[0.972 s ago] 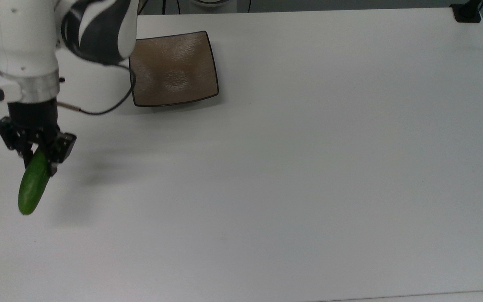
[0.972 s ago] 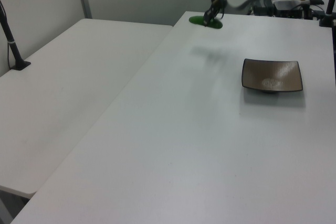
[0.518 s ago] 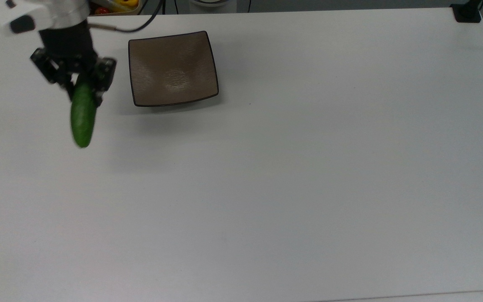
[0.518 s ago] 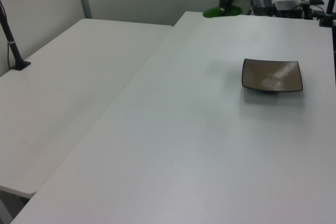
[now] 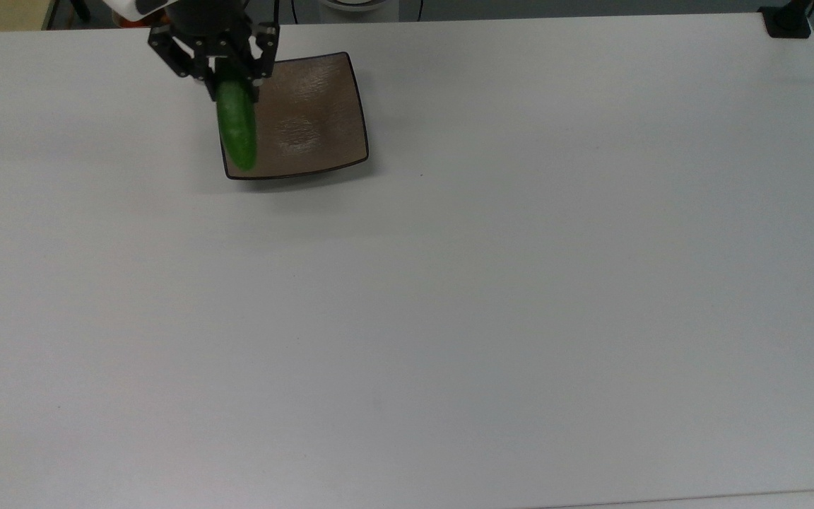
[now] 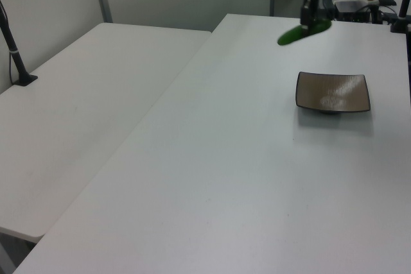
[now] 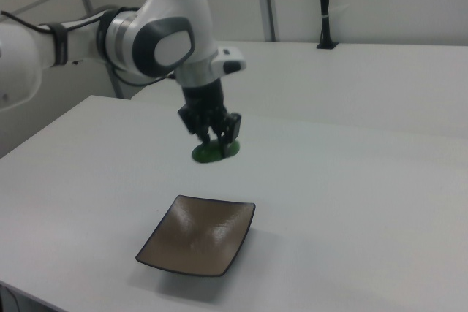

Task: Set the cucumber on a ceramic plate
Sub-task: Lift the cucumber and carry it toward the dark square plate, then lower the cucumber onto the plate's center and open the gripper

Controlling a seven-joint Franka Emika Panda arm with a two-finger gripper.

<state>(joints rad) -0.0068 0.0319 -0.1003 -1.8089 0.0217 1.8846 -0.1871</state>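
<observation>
Top view: the gripper point(image 5: 227, 74) is seen near the upper edge, with its fingers point(image 5: 203, 71) closed around the middle of the cucumber point(image 5: 237, 129), which is held clear of the white surface point(image 5: 492, 283). The cucumber is drawn over the top view's left edge of the ceramic plate point(image 5: 315, 120), its near end pointing toward the plate's near left corner. Left view: the cucumber point(image 6: 304, 31) is held tilted in the air by the gripper point(image 6: 314, 17), beyond the ceramic plate point(image 6: 332, 92) and toward the left view's left of it; the plate lies bare on the surface point(image 6: 225, 178). Right view: the white arm point(image 7: 146, 34) is reached in from the right view's left, and the gripper point(image 7: 216, 139) is pointed downward with the cucumber point(image 7: 214, 152) clamped between the fingers point(image 7: 232, 132), held above the surface point(image 7: 351, 180) and behind the far edge of the ceramic plate point(image 7: 197, 235).
</observation>
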